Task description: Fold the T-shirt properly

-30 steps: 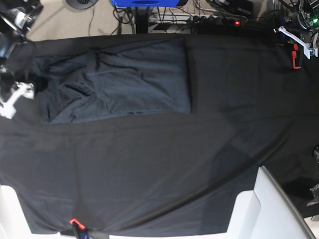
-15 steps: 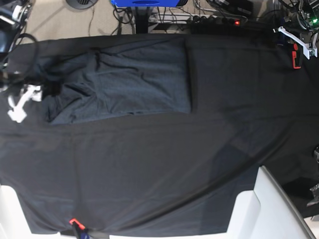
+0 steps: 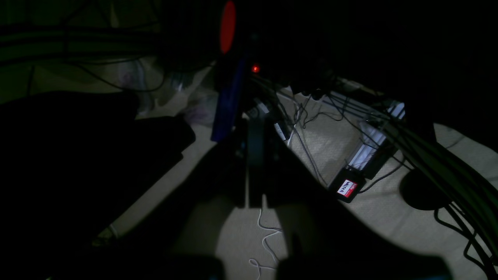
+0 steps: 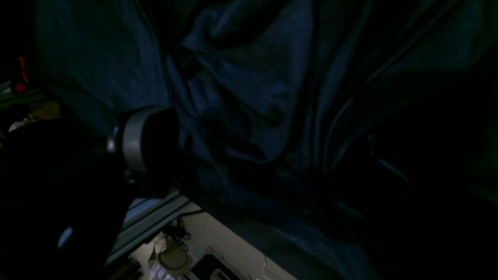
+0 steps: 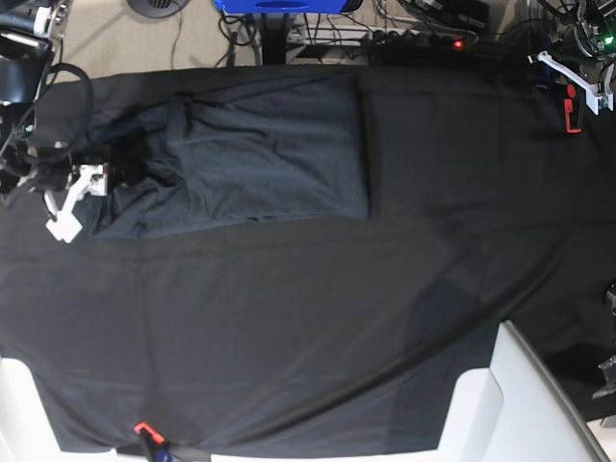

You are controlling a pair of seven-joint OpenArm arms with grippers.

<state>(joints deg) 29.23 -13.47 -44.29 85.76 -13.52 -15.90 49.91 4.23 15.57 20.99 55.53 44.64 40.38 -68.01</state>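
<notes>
The dark slate-grey T-shirt (image 5: 260,154) lies folded lengthwise on the black table cloth (image 5: 337,318) at the upper left, its right edge straight and its left end bunched and lifted. My right gripper (image 5: 114,176) is wide open at that left end. In the right wrist view the shirt (image 4: 241,89) fills most of the frame in dark rumpled folds; one grey fingertip shows at the left, the other dimly at the right. My left gripper (image 5: 577,94) sits off the table's upper right corner, away from the shirt. In the left wrist view it (image 3: 255,171) is shut and empty above the floor.
A white panel (image 5: 520,404) stands at the lower right, and a red clip (image 5: 142,428) sits on the front edge. Behind the table are a power strip (image 5: 423,40), cables and a blue frame (image 5: 279,5). Floor cables and a small black box (image 3: 346,188) show under the left gripper.
My right gripper has moved right and slightly down along the table, pushing the shirt's left end with it. That end is now more bunched. The left arm has not moved.
</notes>
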